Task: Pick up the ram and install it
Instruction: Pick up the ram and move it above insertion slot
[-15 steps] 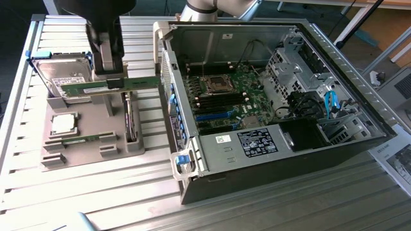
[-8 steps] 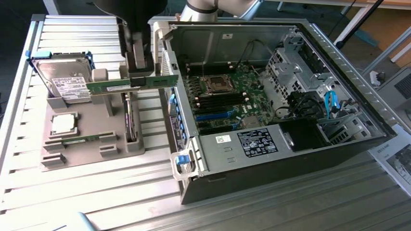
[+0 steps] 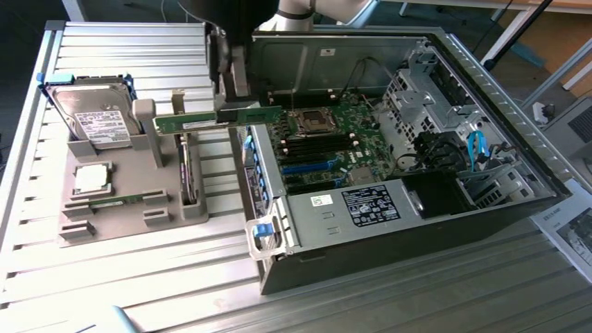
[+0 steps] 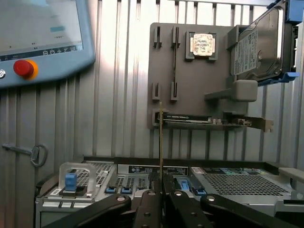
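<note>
Gripper [image 3: 238, 108] is clamped on the ram [image 3: 190, 123], fingers pinching it near the middle of its length. The stick is held on edge, long axis roughly level, clear of everything below. In the wrist view the fingertips [image 4: 161, 184] are closed together on the ram [image 4: 161, 137], which shows edge-on as a thin line running straight out from them. In the exterior view the ram hangs over the side wall of the open computer case [image 3: 370, 236]: one end sticks out toward the grey parts holder [image 3: 125, 222] on the exterior view's left, the other reaches in over the motherboard [image 3: 347, 142]. It is still mostly outside the case, not yet above the memory slots [image 3: 319, 147] and not seated in any of them. The holder carries the hard drive [image 3: 93, 118] standing upright, the square processor chip [image 3: 93, 178] lying flat and the dark expansion card [image 3: 188, 173] on edge. Holder and case rest side by side on the slatted metal table [image 3: 120, 291]. The wrist view also catches a teach pendant [image 4: 42, 33] with its red button [image 4: 23, 68], lying on the table well apart from the holder.
</note>
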### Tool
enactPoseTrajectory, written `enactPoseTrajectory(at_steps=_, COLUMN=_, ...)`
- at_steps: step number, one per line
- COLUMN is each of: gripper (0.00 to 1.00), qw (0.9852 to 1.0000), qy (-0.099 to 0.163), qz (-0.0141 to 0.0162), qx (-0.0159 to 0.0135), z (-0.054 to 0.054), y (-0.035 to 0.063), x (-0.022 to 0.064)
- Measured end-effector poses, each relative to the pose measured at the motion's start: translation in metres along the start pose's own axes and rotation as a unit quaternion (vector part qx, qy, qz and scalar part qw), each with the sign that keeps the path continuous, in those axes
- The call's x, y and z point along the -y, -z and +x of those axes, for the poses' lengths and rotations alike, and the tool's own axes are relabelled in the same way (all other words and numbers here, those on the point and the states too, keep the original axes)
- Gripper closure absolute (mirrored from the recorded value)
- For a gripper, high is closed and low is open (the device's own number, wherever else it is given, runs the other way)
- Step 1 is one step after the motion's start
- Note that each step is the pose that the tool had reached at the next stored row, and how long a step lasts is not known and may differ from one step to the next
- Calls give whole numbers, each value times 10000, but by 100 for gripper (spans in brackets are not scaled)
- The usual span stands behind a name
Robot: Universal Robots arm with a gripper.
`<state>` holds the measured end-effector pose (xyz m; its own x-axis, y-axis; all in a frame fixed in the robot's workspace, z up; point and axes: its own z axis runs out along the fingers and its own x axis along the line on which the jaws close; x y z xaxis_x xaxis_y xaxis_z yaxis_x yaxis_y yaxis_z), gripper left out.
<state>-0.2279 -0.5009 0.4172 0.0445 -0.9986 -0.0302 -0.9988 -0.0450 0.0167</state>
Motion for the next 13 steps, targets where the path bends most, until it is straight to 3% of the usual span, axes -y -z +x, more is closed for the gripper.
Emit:
enactPoseTrajectory(at_steps=4, gripper=87, qw=10000, qy=0, qz=0, qx=0, z=10, y=4, x=222)
enactPoseTrajectory(at_steps=13, gripper=87, qw=10000, qy=0, qz=0, qx=0, z=23, y=9, x=514)
